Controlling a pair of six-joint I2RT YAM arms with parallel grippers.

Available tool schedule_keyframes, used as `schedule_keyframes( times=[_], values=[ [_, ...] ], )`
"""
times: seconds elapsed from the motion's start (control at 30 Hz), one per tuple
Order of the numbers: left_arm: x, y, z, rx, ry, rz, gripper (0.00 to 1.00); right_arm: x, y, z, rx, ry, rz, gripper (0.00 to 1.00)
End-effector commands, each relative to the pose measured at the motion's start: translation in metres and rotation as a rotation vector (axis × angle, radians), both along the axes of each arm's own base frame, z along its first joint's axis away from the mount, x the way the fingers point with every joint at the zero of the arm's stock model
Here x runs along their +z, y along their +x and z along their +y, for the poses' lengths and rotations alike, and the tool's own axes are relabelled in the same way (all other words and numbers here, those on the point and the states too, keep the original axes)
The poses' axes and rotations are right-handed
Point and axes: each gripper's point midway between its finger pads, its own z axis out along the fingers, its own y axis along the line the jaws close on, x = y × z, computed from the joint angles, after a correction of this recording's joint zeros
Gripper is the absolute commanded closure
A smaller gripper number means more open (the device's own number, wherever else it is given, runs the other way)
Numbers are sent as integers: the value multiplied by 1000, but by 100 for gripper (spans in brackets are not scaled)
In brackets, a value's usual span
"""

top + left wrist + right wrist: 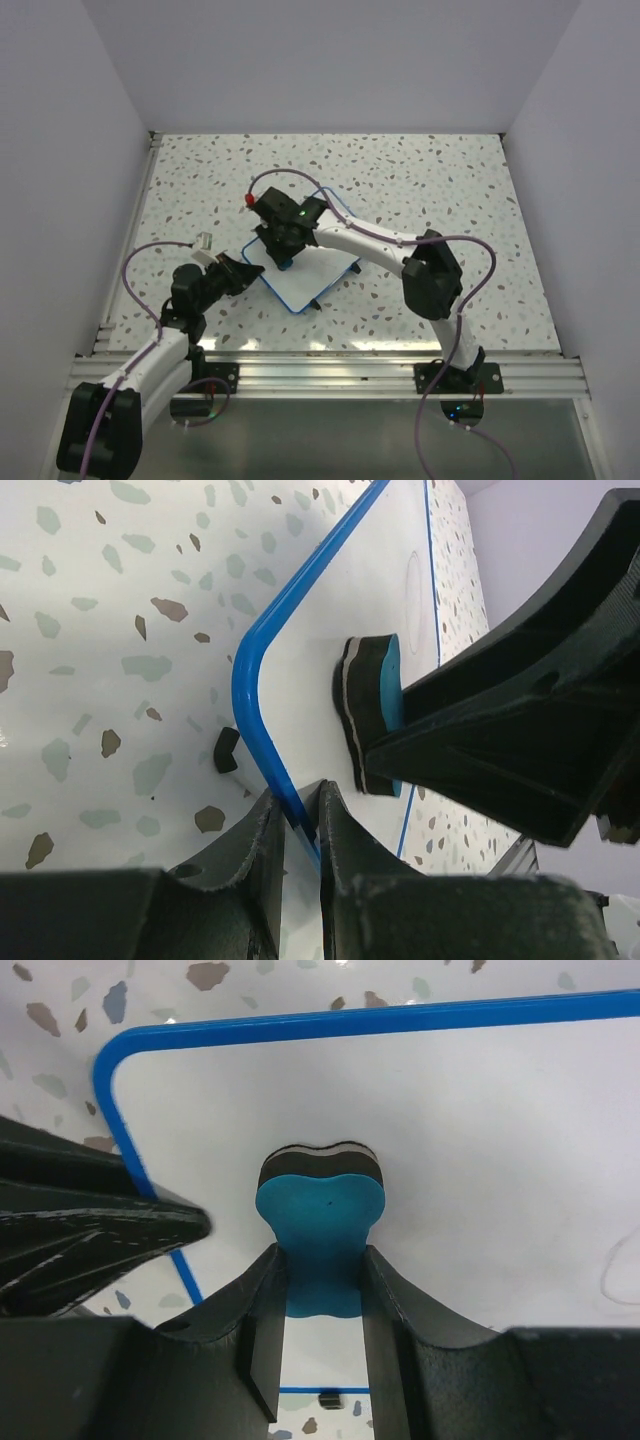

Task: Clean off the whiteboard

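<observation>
The whiteboard (305, 275), white with a thin blue rim, lies tilted on the speckled table. My left gripper (245, 272) is shut on its blue rim (262, 720) near the left corner, and its fingers (345, 840) pinch the edge. My right gripper (283, 250) is shut on the blue eraser (322, 1230), which presses its dark felt side on the board (480, 1140) near that same corner. The eraser also shows in the left wrist view (372, 710). A faint grey line (615, 1270) remains at the right of the right wrist view.
A small black tab (226, 750) sticks out beside the board's corner, another (328, 1398) at its near edge. A black tab or marker tip (316, 303) lies at the board's near corner. White walls enclose the table on three sides.
</observation>
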Motion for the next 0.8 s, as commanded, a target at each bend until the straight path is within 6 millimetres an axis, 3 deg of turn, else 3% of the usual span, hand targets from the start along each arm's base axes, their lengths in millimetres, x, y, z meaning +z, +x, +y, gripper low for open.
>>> schedule_keyframes(
  times=[0.0, 0.2, 0.33, 0.6, 0.77],
  values=[
    [-75, -44, 11, -30, 110, 150, 100, -6, 41, -41, -84, -45, -35, 100],
    [-75, -44, 11, -32, 112, 155, 100, -12, 69, -79, -143, -93, -47, 100],
    [-75, -44, 11, -33, 112, 153, 100, -7, 70, -76, -129, -79, -43, 100],
    [-75, -44, 10, -33, 112, 155, 100, 8, 29, -40, -42, -6, -22, 100],
    [-75, -43, 11, -33, 113, 156, 100, 2, -5, -25, 8, 24, 39, 100]
  ],
)
